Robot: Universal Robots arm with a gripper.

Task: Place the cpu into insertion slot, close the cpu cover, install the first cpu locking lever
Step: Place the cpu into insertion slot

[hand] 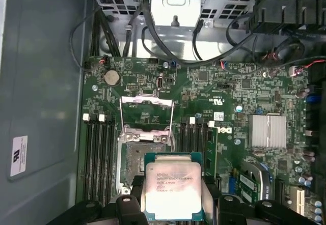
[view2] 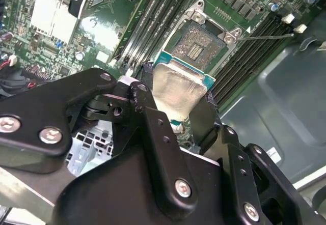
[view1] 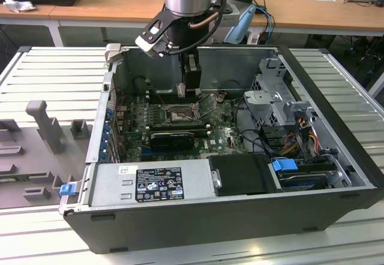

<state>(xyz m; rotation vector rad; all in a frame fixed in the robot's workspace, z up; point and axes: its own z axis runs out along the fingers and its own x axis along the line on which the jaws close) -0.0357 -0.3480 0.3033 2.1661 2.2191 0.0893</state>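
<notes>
Black two-fingered gripper (view2: 175,96) is clamped on the cpu (hand: 173,188), a flat square silver-topped chip pinched by opposite edges. It's held level, hovering above the open square socket (hand: 135,159) and offset to one side, not yet seated. My call for doing this well: square the chip's edges to the socket, keep it flat, lower gently, no sliding over the contacts. At the socket's far edge, the thin silvery cpu cover (hand: 145,99) stands flipped open. The arm points straight down into the dark grey computer case (view1: 198,226).
</notes>
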